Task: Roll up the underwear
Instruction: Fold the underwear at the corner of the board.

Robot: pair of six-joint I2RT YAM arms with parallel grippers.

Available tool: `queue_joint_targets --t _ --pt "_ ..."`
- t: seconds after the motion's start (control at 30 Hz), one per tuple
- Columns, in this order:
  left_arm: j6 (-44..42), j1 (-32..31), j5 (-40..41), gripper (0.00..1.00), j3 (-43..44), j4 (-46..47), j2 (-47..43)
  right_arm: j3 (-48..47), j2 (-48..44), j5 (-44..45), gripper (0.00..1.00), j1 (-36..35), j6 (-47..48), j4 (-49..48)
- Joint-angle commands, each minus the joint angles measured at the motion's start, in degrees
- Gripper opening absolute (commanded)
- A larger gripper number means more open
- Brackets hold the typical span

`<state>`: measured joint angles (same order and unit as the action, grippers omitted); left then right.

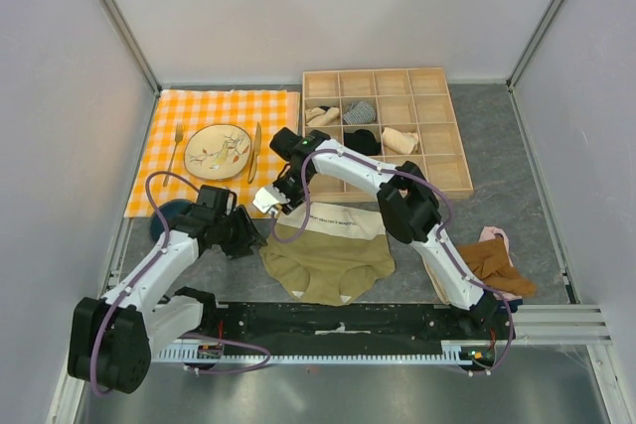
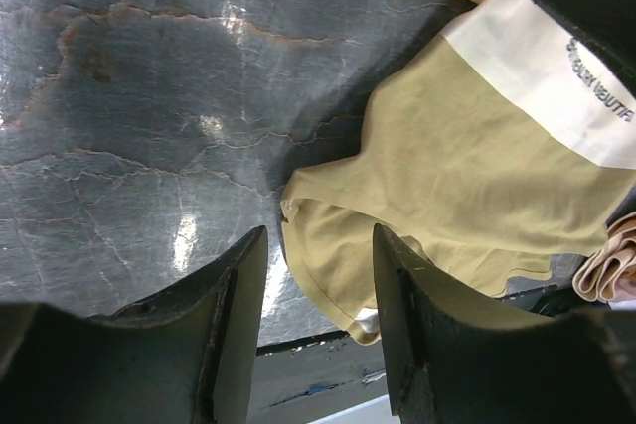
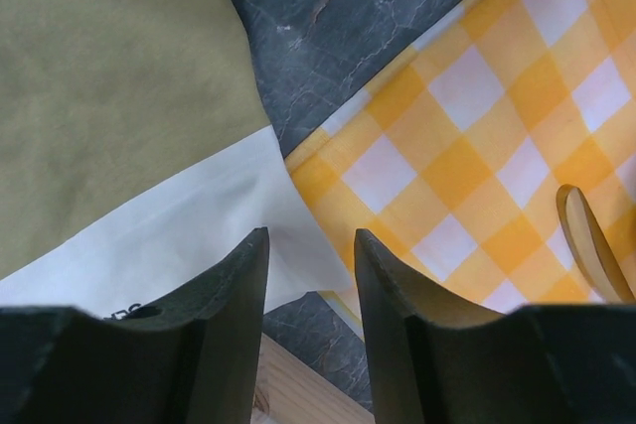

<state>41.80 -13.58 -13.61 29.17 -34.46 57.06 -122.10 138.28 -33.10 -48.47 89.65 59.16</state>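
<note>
Underwear (image 1: 333, 260) flat on the grey table (image 1: 537, 166), just past the arm bases. Olive-khaki cloth, with the pale waistband (image 1: 343, 220) along its far edge.

Right of the underwear, well apart from it: a rust-brown garment (image 1: 497, 265) in a heap, with a pink garment (image 1: 494, 237) poking out at its far side.

Just left of the underwear: the left gripper (image 1: 250, 235), low over the table. Jaws apart, holding nothing. In the left wrist view, the underwear's near-left edge right in front of the left gripper (image 2: 318, 235), with bare table beside it.

At the underwear's far-left corner: the right gripper (image 1: 270, 204), pointing down. Jaws apart here too, not clamped on anything. In the right wrist view, the white corner of the waistband under the gap of the right gripper (image 3: 310, 235).

Beyond the underwear to the left: an orange checked cloth (image 1: 199, 111) with a plate (image 1: 217, 151) on it, a fork (image 1: 177, 141) on one side.

Beyond the underwear to the right: a wooden box (image 1: 397, 81) cut into many small squares, with a few rolled things inside.
</note>
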Motion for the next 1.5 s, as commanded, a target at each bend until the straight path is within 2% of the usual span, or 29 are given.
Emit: queue_joint_targets --t 0.0,0.13,0.47,0.8,0.9,1.0,1.13,1.3,1.4,1.47 --pt "1.36 0.14 1.48 0.52 -0.6 1.76 2.35 -2.09 1.12 1.02 0.46 -0.31 0.88 -0.71" --pt "0.74 0.14 1.56 0.52 -0.69 2.81 4.02 -1.12 1.12 1.9 0.42 -0.22 2.02 -0.45" --pt "-0.67 0.22 1.74 0.54 -0.87 4.31 6.4 0.46 -0.38 1.38 0.26 -0.4 2.55 -0.18" --pt "-1.99 0.14 0.77 0.52 -0.78 7.74 9.65 0.73 -1.34 0.93 0.2 -0.4 1.06 -0.88" --pt "-2.25 0.14 0.34 0.49 -0.6 8.35 10.88 0.81 -1.7 0.93 0.17 -0.31 0.71 -1.15" --pt "-2.34 0.22 0.07 0.45 -0.69 8.88 11.58 0.81 -2.05 1.02 0.13 -0.31 0.18 -1.32" --pt "-2.78 0.22 -0.28 0.33 -0.96 9.32 11.76 0.73 -2.31 0.85 0.09 -0.31 -1.05 -1.76" --pt "-2.87 0.14 -1.07 0.23 -1.04 9.41 11.24 1.08 -3.71 0.14 0.02 -0.22 -2.28 -2.46" --pt "-2.95 0.14 -0.9 0.14 -0.78 8.97 10.45 1.69 -4.42 -0.38 0.0 -0.31 -3.42 -3.17" --pt "-2.87 0.22 -0.37 0.04 -0.69 8.62 9.83 2.13 -4.94 -0.65 0.0 -0.31 -4.74 -3.87"
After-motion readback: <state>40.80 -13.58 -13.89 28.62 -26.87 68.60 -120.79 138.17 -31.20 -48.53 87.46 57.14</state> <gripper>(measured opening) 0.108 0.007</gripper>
